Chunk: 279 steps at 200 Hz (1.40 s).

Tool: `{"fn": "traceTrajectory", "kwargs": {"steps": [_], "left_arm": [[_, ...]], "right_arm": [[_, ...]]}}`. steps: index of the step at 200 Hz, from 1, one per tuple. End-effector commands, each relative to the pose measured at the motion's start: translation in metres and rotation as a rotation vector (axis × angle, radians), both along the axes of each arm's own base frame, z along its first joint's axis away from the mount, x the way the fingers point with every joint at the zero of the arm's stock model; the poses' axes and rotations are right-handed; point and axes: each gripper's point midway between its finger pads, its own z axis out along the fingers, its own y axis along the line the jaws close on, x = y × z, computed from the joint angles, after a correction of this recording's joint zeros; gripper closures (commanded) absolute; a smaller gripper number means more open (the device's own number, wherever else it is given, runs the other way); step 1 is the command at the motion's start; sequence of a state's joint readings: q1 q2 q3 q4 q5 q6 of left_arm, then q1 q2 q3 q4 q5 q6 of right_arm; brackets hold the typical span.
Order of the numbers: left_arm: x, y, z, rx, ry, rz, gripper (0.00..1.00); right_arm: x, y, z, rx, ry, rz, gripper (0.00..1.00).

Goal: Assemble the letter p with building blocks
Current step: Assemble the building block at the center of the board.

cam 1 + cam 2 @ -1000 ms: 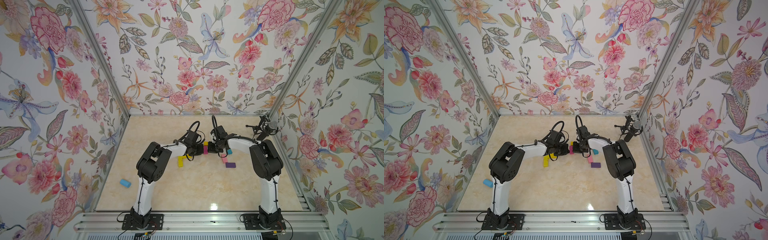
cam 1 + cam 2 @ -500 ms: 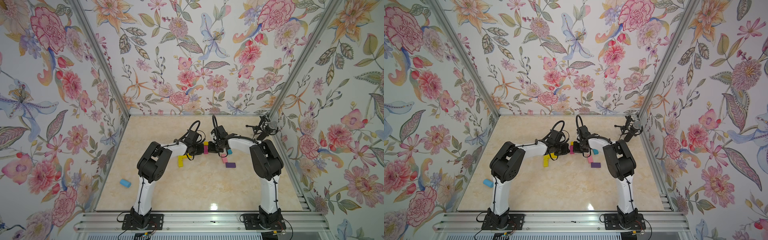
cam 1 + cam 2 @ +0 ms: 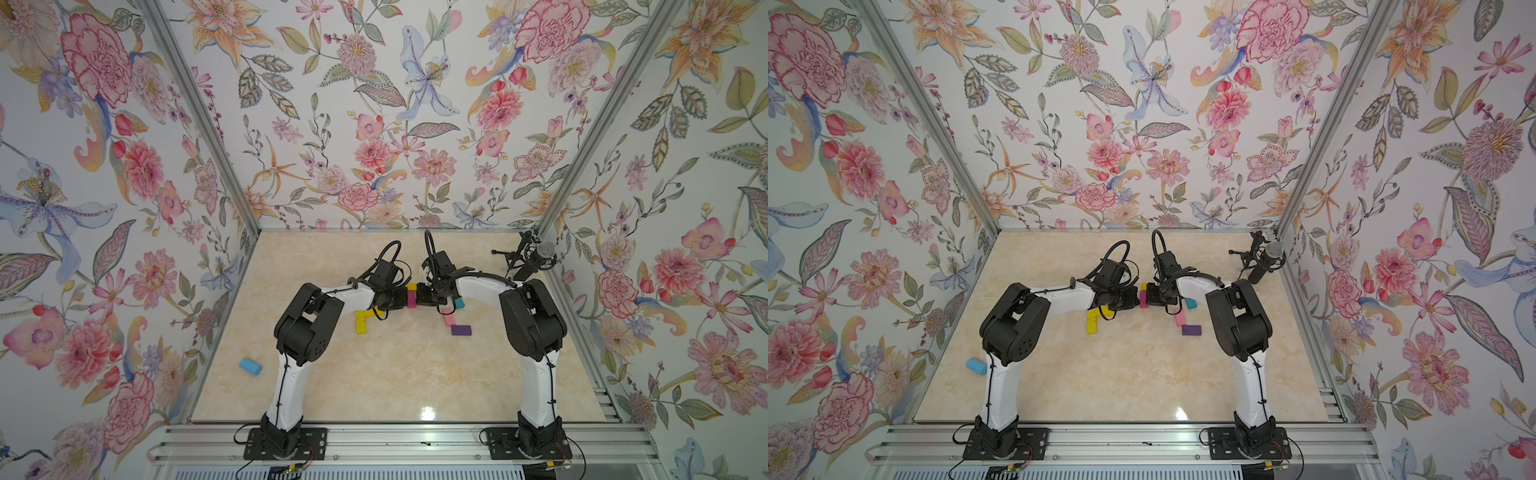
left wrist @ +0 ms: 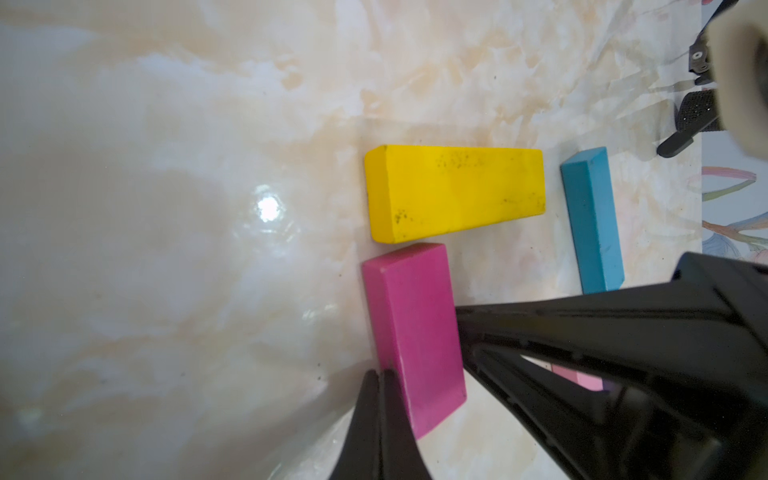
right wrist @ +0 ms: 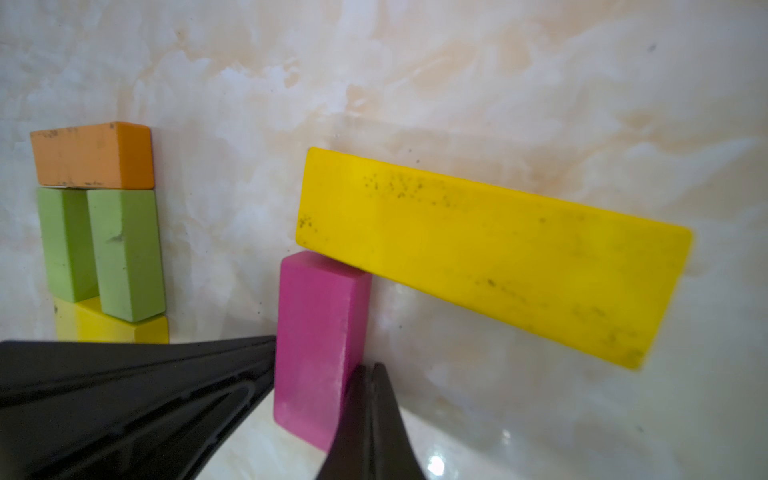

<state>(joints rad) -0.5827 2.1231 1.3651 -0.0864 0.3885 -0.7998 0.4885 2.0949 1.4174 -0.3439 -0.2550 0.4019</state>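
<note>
A magenta block (image 4: 415, 332) (image 5: 318, 332) lies flat on the marble table, in both top views (image 3: 411, 300) (image 3: 1143, 300) between the two arms. One end touches a long yellow block (image 4: 453, 193) (image 5: 490, 253). My left gripper (image 4: 379, 372) (image 3: 404, 298) is shut, its tip against one long side of the magenta block. My right gripper (image 5: 370, 365) (image 3: 418, 297) is shut too, its tip against the opposite long side. Neither holds anything.
An orange block (image 5: 93, 154), two lime green blocks (image 5: 104, 249) and a yellow one (image 5: 108, 328) (image 3: 362, 323) sit together beside the left arm. A teal block (image 4: 592, 220) (image 3: 459, 303), a pale pink (image 3: 449, 318) and a purple (image 3: 461, 330) lie by the right arm. A microphone (image 3: 536, 257) stands back right.
</note>
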Motion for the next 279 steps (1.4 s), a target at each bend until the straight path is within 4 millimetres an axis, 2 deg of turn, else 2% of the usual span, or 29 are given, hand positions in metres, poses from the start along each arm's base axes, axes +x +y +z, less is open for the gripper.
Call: {"fn": "traceTrajectory", "kwargs": {"steps": [1, 120, 279], "left_arm": [[0.005, 0.003, -0.006, 0.023, 0.002, -0.007, 1.0], [0.012, 0.009, -0.008, 0.031, 0.002, 0.002, 1.0], [0.018, 0.007, -0.013, 0.024, 0.01, 0.004, 1.0]], "right_arm": [[-0.014, -0.011, -0.018, -0.04, 0.061, -0.021, 1.0], [-0.015, -0.011, -0.022, -0.042, 0.07, -0.02, 1.0], [-0.014, -0.012, -0.023, -0.041, 0.074, -0.02, 1.0]]}}
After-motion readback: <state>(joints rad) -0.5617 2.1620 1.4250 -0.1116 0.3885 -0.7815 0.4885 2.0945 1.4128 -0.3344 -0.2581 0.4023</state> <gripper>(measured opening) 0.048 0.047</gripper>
